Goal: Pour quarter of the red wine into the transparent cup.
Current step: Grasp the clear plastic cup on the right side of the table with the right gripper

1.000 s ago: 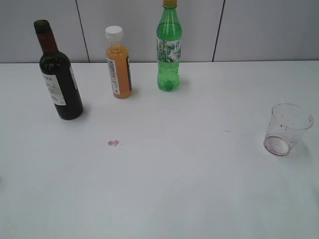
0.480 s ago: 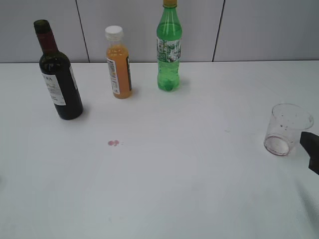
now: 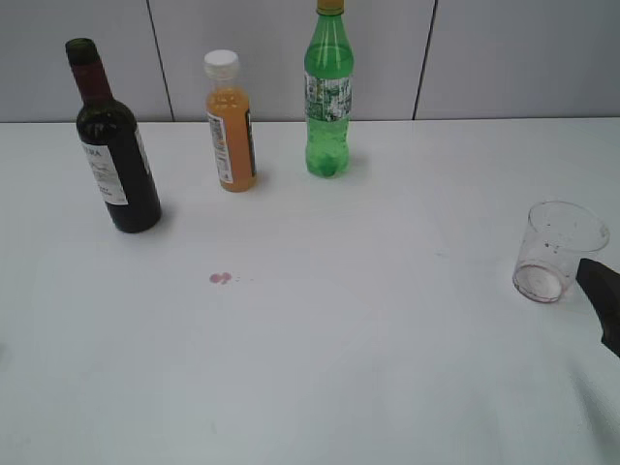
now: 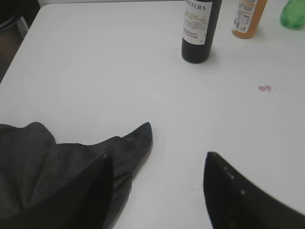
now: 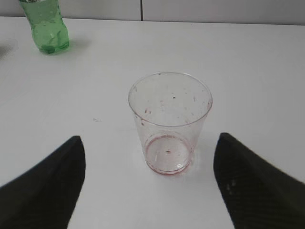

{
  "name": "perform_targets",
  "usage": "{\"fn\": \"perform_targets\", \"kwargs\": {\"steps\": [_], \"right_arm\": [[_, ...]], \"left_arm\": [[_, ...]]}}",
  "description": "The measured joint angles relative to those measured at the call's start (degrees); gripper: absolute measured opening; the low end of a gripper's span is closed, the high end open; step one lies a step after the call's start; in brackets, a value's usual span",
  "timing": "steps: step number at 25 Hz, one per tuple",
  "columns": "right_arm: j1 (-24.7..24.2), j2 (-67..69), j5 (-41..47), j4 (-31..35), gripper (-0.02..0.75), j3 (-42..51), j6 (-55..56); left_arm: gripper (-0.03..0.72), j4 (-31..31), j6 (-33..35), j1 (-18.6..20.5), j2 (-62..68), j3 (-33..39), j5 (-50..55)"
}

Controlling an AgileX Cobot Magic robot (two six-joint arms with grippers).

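Moved: black right gripper (image 5: 148, 183) has edged further in at the frame's right edge.
Cup: small clear plastic tumbler (image 3: 559, 251), right side, upright, ahead of spread jaws.
Wine: dark glass bottle (image 3: 111, 145), upper left.
Left gripper (image 4: 157, 183): open, empty.

The white label on the red wine bottle (image 4: 200, 29) reads "INTERA" in the left wrist view, its first letter cut off at the frame's top, with smaller lines beneath too fine to read, and the other bottles' labels stay illegible
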Motion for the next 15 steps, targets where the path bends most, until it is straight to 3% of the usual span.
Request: {"fn": "perform_targets", "kwargs": {"steps": [6,15], "right_arm": [[0.00,6.24,-4.62,0.05,0.677,0.35,0.18],[0.00,22.26,-20.16,1.56,0.677,0.61,0.58]], "left_arm": [[0.457,0.00,0.00,0.00,0.00,0.00,0.00],[0.457,0.00,0.00,0.00,0.00,0.00,0.00]]}}
